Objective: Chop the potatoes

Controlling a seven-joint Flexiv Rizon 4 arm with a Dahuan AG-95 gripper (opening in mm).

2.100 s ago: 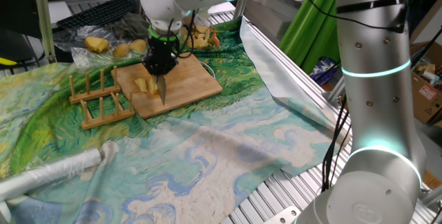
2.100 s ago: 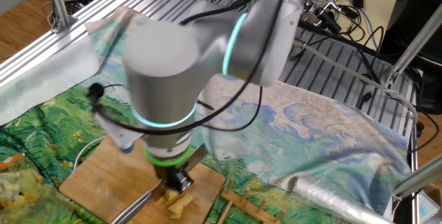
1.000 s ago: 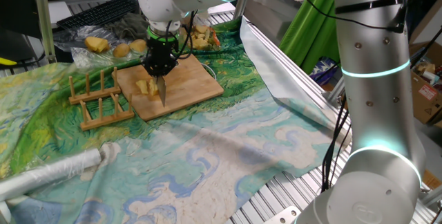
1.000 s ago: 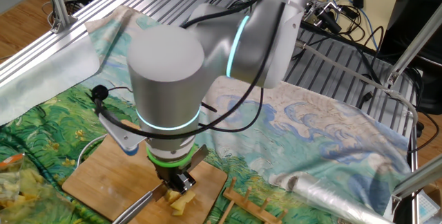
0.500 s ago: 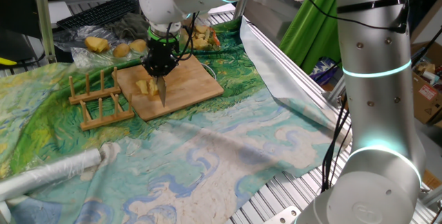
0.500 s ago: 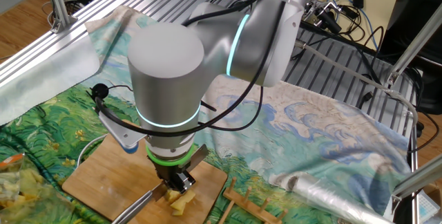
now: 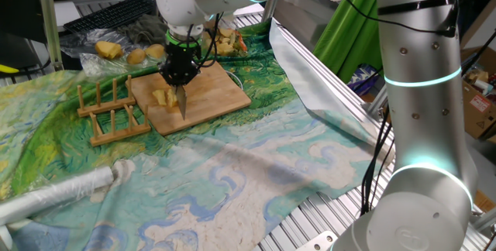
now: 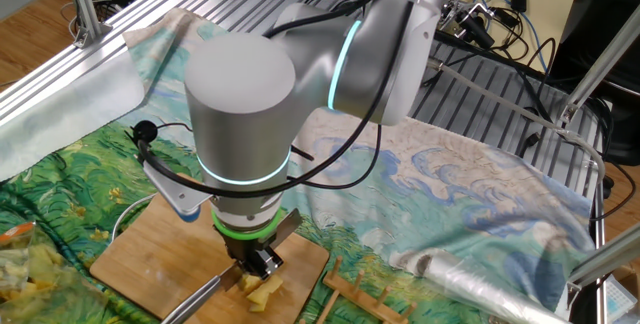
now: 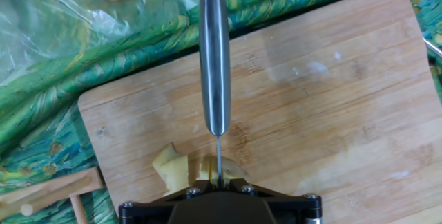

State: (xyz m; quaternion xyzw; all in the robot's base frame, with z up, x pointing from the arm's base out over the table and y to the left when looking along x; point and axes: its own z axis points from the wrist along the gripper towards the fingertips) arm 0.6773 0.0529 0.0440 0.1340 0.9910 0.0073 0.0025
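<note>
On the wooden cutting board, near its edge toward the wooden rack, lie the potatoes: a few pale-yellow chunks close together. Directly above them the gripper points straight down, its fingers clamped on a knife. From the hand view the knife's steel handle runs out over the board's middle, toward the far edge, while the thin blade edge sits between two of the chunks, just at the fingers. From one fixed view the blade's tip reaches down to the board beside the chunks, on their side away from the rack.

Around the board spreads a green and blue painted cloth that covers the counter. Beyond the board's far edge, a sheet of clear plastic holds more unpeeled potatoes and scraps. Well apart from the board, past the rack, a roll of plastic wrap lies on the cloth. From the other fixed view the arm's grey body hides part of the board, and the chunks show just under the fingers.
</note>
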